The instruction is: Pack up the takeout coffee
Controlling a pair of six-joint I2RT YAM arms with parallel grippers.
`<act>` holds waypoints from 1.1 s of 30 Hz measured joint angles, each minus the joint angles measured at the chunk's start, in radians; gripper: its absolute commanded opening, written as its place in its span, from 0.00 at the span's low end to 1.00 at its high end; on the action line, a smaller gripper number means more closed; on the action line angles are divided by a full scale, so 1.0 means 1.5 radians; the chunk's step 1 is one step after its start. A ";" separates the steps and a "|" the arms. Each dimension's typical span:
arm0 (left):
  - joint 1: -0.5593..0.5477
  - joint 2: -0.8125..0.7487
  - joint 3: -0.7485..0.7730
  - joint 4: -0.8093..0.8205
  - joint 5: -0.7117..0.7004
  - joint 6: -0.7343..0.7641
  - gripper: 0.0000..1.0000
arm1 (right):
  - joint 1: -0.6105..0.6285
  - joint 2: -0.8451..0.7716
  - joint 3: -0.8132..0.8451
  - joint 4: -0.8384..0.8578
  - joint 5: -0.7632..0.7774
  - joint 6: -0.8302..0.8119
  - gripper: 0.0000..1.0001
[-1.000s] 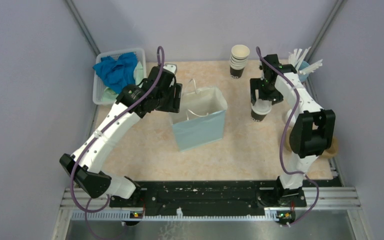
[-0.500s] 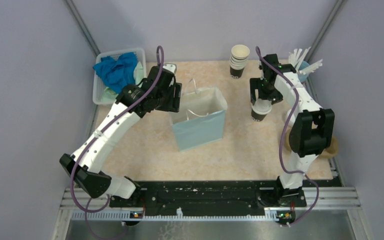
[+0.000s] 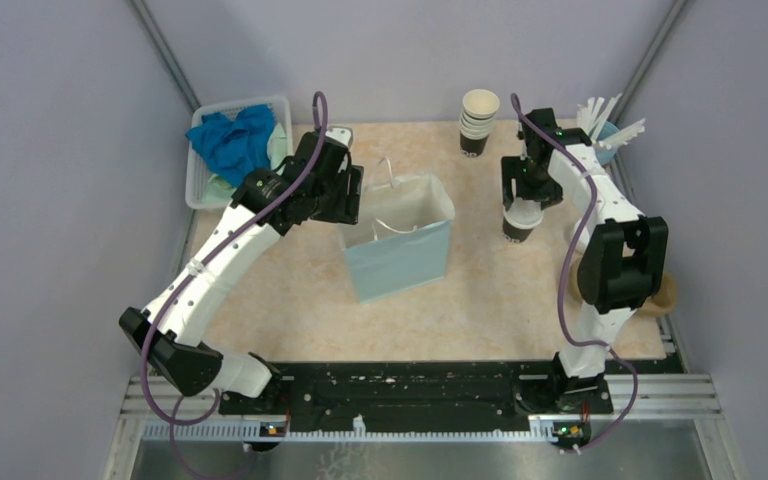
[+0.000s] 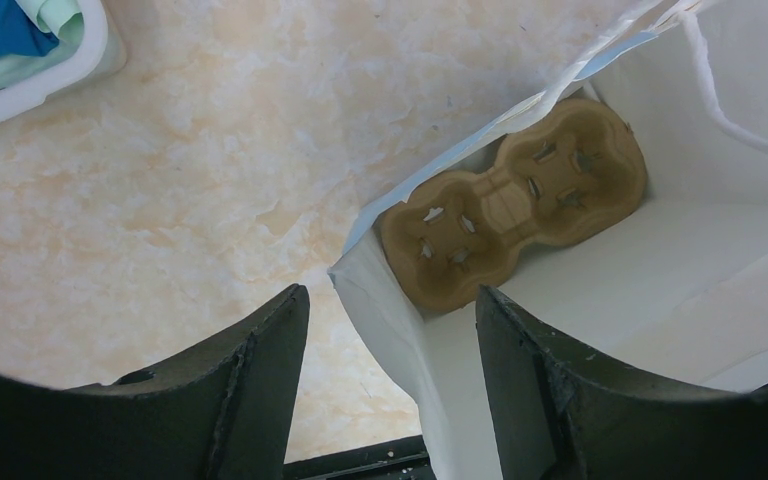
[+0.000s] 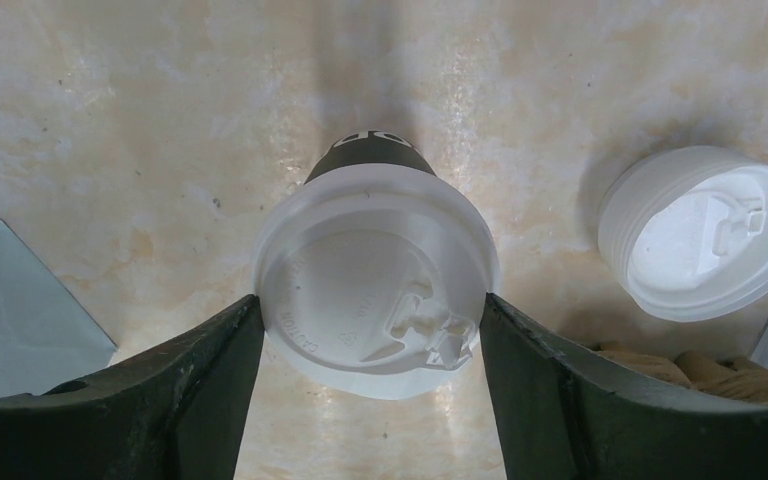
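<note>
Tabletop scene with two robot arms, seen from above and from each wrist.

Right pincer point(image 5: 370, 303) pinches the takeout coffee point(image 5: 370, 290): its two dark fingers point(image 5: 210, 390) press against opposite edges of the round white sip lid point(image 5: 360, 250). The dark brown cup body shows just beyond the lid, further from the wrist. The cup sits directly between the fingertips, upright, over the marbled beige table point(image 5: 110, 120); the pictures do not show whether its base touches the table. Out past this pincer's right finger, well clear of it, a stack of loose white lids sits on the table. Past its left finger, low in the wrist view, a corner of the pale blue paper bag point(image 5: 20, 300) shows.

Left pincer point(image 4: 390, 300) is spread wide and grips nothing. The bag's open rim passes between its fingers point(image 4: 250, 380), with the bag's white inside beneath the right finger and bare table beneath the left. Beyond the fingertips, at the bottom of the bag, lies a brown pulp two-cup carrier point(image 4: 510, 200), both of its wells vacant.

From overhead, the bag point(image 3: 400, 260) stands between the two pincers. A stack of lidless cups point(image 3: 478, 120) stands beyond the right pincer point(image 3: 525, 195), near the back edge. A white basket point(image 3: 200, 185) of blue cloth point(image 3: 232, 138) sits outside the left pincer point(image 3: 345, 195), at the far left corner.
</note>
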 measured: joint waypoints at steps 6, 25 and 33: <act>0.001 0.000 0.000 -0.001 -0.002 -0.002 0.70 | 0.000 0.000 0.000 0.000 -0.001 0.000 0.72; 0.031 0.004 0.034 -0.047 0.034 -0.083 0.70 | 0.000 -0.144 -0.044 -0.012 -0.045 0.008 0.74; 0.035 0.064 0.104 -0.078 0.045 -0.088 0.52 | 0.000 -0.246 -0.050 -0.029 -0.113 0.016 0.74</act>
